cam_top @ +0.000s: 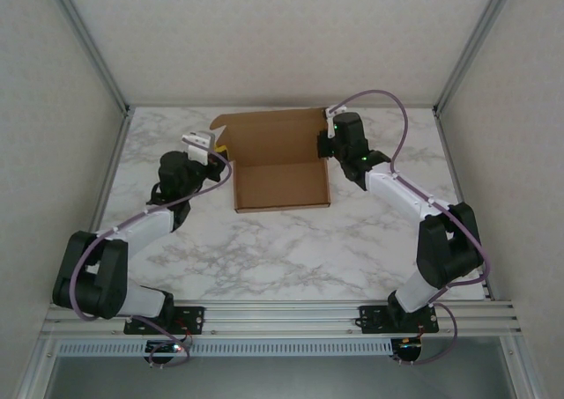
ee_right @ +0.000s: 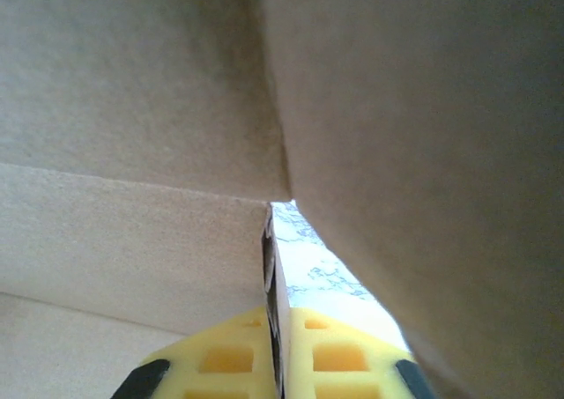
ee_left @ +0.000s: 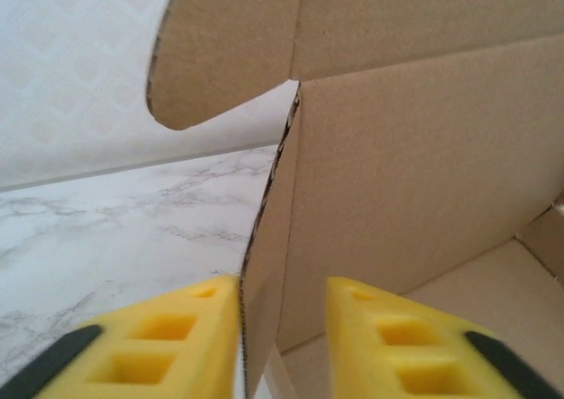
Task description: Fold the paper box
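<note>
Hard to make out: the paper box (cam_top: 280,184) is seen too close from the right wrist to tell its flaps apart.
Paper box: plain brown, floor flat, rear and side walls raised, on the counter (cam_top: 264,249), far middle.
Left pincer (ee_left: 282,286): jaws apart, astride the box's left wall; clamping unclear.
Right pincer (ee_right: 275,315): pinched closed on a thin box edge, right rear.

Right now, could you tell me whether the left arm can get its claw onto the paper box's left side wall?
Probably yes: the left claw straddles the upright side wall of the paper box, one finger on each side, and nothing else stands between them.
</note>
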Controlling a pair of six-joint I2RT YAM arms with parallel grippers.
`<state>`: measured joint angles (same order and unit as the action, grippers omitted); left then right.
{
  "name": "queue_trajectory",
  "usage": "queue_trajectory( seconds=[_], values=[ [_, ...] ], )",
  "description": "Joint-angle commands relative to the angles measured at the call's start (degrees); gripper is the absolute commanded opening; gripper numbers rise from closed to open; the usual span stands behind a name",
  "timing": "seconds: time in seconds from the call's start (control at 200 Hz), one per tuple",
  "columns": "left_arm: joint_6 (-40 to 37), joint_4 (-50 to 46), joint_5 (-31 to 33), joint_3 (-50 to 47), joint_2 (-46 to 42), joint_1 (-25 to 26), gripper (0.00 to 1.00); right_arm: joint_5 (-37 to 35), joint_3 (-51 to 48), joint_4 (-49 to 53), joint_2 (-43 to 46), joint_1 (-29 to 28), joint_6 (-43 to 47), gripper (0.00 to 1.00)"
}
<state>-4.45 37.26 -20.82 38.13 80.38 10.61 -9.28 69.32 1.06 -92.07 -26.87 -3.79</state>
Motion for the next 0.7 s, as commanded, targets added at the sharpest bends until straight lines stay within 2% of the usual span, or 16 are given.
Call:
queue_trajectory(
  seconds=[0.0, 0.09, 0.135, 0.3, 0.466, 0.561, 0.696],
  values=[
    [-1.23, -0.19, -8.48, 3.60, 1.95, -0.82, 0.20, 2.48, 0.14, -0.33, 2.21, 0.36, 0.32, 0.00],
    [0.30, 0.20, -9.71, 5.07, 3.42, -0.75, 0.04, 3.43, 0.14, -0.35, 1.81, 0.36, -0.88, 0.00],
    [1.58, 0.80, -9.55, 5.41, 4.17, -0.71, 0.00, 3.84, -0.01, -0.72, 1.72, 0.33, -1.81, 0.00],
    [7.94, 6.44, -4.40, 3.40, 5.11, 0.46, 0.00, 4.77, -0.60, -1.30, 1.72, 0.33, -4.78, 0.00],
    [5.45, 6.25, 1.70, 3.15, 6.04, 4.20, 0.00, 5.90, -0.19, -0.57, 1.11, 0.33, -4.63, 0.00],
    [4.88, 4.61, 5.51, 3.88, 6.96, 4.59, 0.13, 6.05, -0.08, -0.06, 1.14, 0.35, -2.86, 0.00],
    [2.98, 4.69, 6.63, 3.94, 7.37, 3.52, 0.22, 6.35, -0.09, 0.58, 1.81, 0.42, -0.16, 0.00]
  ],
)
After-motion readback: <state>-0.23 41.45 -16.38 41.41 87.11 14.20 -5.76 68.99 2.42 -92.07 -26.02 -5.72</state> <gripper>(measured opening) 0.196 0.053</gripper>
